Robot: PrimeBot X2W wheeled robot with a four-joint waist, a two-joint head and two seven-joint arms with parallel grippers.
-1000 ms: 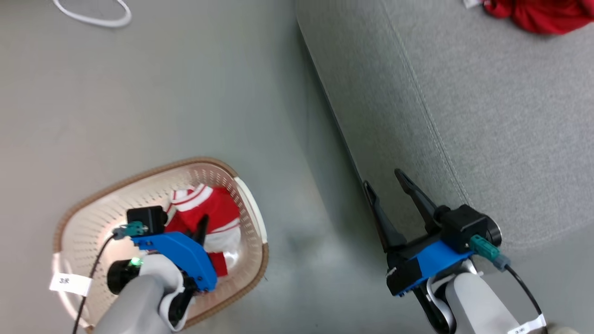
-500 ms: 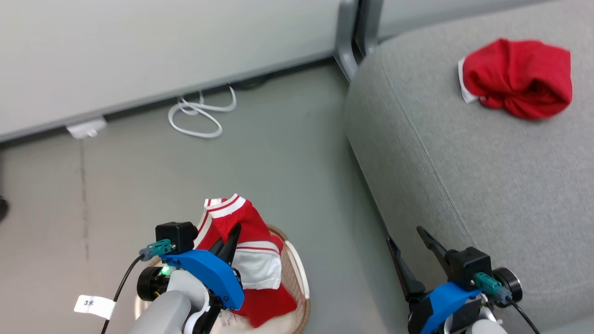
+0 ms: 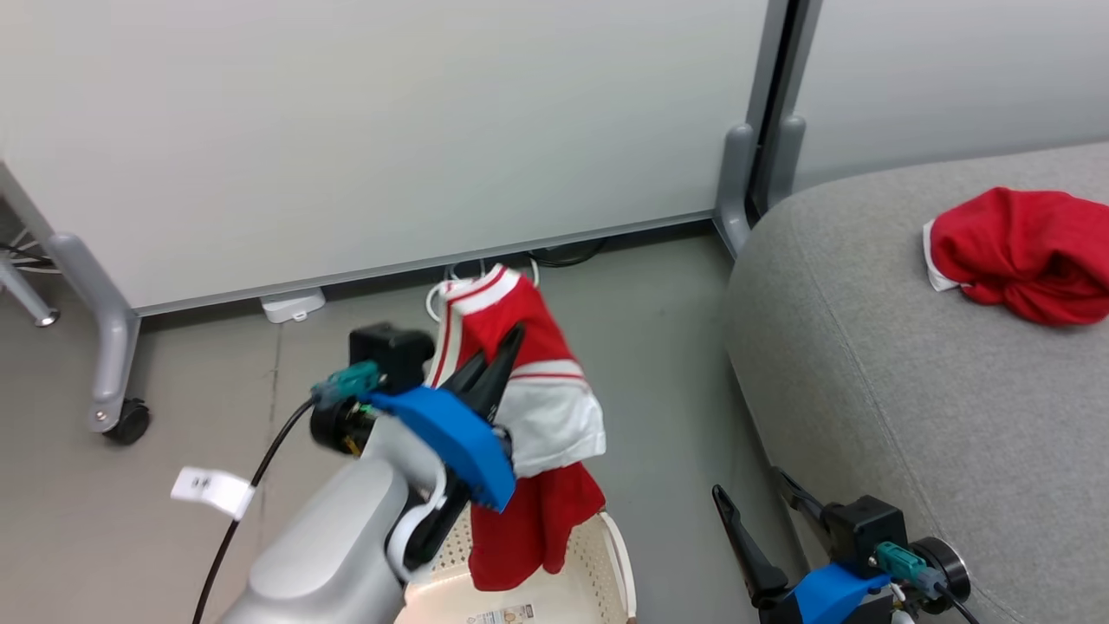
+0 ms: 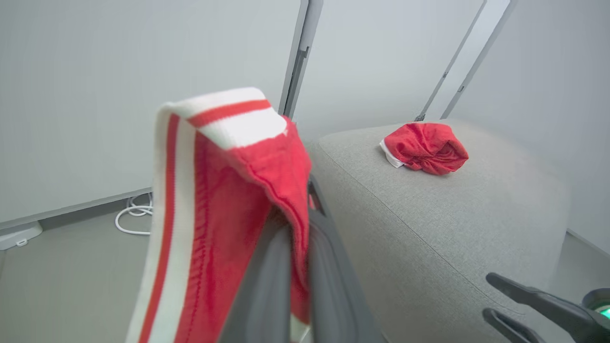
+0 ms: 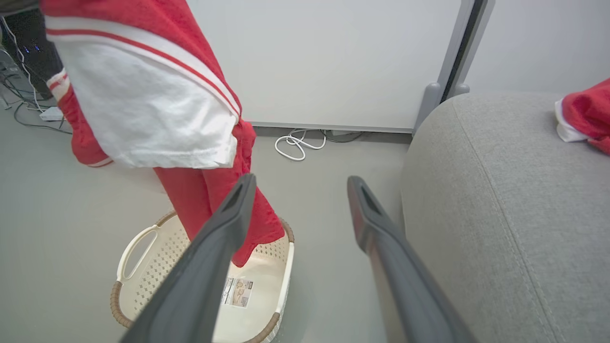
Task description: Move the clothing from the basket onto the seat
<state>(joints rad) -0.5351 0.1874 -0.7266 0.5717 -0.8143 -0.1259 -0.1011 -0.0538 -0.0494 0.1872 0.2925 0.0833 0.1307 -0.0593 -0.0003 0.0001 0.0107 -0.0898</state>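
My left gripper (image 3: pixel 507 342) is shut on the red-and-white striped clothing (image 3: pixel 546 407), held up in the air over the basket (image 3: pixel 619 563). The garment drapes over the fingers (image 4: pixel 286 267). Its red lower end (image 5: pixel 248 228) still dangles inside the cream basket (image 5: pixel 286 257). The plain red garment (image 3: pixel 1022 251) lies bunched on the grey seat (image 3: pixel 910 390) at the right. My right gripper (image 3: pixel 749 485) stands open and empty beside the seat's front edge, and the right wrist view looks between its fingertips (image 5: pixel 301 180) at the floor.
A white panel wall runs behind, with a grey post (image 3: pixel 736 173) at the seat's corner. A grey leg on a caster (image 3: pixel 113 381) stands at the left. A coiled white cable (image 5: pixel 298 143) lies on the floor by the wall. Bare grey floor separates basket and seat.
My left gripper has lifted the striped garment up out of the basket. The head camera has tilted up, bringing the wall into view. The right gripper stays open.
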